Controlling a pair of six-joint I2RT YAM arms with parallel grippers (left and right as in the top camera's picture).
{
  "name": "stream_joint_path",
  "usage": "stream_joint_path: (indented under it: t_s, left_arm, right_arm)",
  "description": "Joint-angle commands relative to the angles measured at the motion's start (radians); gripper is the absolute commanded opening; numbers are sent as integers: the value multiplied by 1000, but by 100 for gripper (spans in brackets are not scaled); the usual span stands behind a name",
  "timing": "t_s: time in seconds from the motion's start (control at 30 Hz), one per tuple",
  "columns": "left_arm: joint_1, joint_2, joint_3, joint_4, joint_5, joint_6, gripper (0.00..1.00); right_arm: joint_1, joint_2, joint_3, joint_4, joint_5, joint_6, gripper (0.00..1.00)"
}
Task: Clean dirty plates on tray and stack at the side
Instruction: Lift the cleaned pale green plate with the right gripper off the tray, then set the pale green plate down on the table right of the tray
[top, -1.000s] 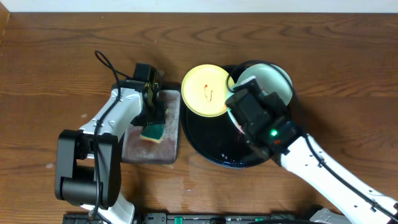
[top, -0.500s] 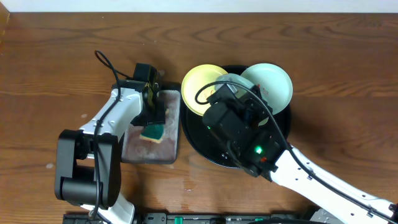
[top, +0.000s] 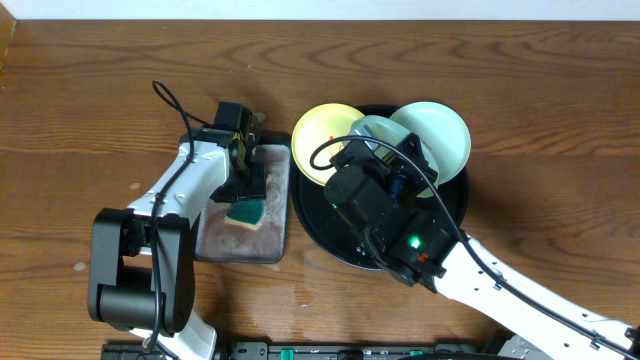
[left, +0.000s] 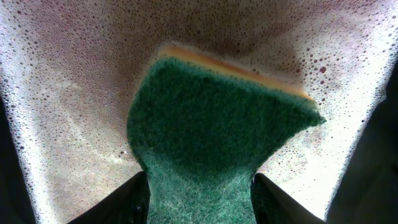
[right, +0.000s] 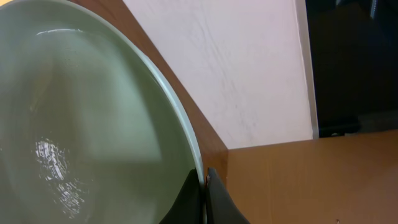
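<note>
Nearest to the robot's base, the grey tray (top: 215, 240) lies on the table (top: 80, 100), just beside the left edge of the black tray (top: 312, 232); their rims are almost touching. In the left wrist view the grey tray's floor is covered with foam (left: 74, 93). The left gripper (left: 200, 198) is over this tray, and its jaws pinch the far end of the sponge (left: 217, 124), so that the green side is squeezed narrow between the two fingers. The sponge's yellow layer shows along its near edge.

The right arm crosses the black tray from the near right side and hides much of its middle. The right gripper (right: 204, 186) has its jaws pressed together on the rim of a mint-blue plate (right: 81, 124); only the thin edge is between the fingertips. From overhead this mint-blue plate (top: 375, 128) is seen over the far part of the black tray, between the two other plates, and it appears tilted.

The yellow plate (top: 318, 145) lies at the far left of the black tray and goes out over its rim, close to the far corner of the grey tray. The second mint-blue plate (top: 440, 135) lies at the far right and also passes the rim a little.

Beyond the plates, wide bare wood runs to the far edge of the table, where a pale wall (right: 249, 68) begins. Open wood also lies right of the black tray and left of the left arm.
</note>
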Motion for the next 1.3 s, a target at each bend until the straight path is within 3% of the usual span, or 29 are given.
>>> stream_joint_path:
  t_s: [0.0, 0.2, 0.37, 0.57, 0.7, 0.97, 1.27]
  left_arm:
    - [5, 14, 11, 0, 3, 6, 54]
    - [5, 14, 11, 0, 3, 6, 54]
    - [5, 14, 11, 0, 3, 6, 54]
    - [5, 14, 11, 0, 3, 6, 54]
    - [5, 14, 11, 0, 3, 6, 54]
    - [5, 14, 11, 0, 3, 6, 54]
    - [5, 14, 11, 0, 3, 6, 54]
  right_arm:
    - [8, -9, 22, 7, 35, -9, 1]
    - [-5, -9, 22, 10, 34, 39, 1]
    - [-84, -9, 21, -25, -37, 259, 1]
    - [-290, -9, 21, -164, -401, 670, 1]
    - [-477, -9, 21, -197, -658, 855, 1]
    - [-890, -9, 19, -227, -1165, 984, 1]
    - [-1247, -9, -50, -342, -1230, 987, 1]
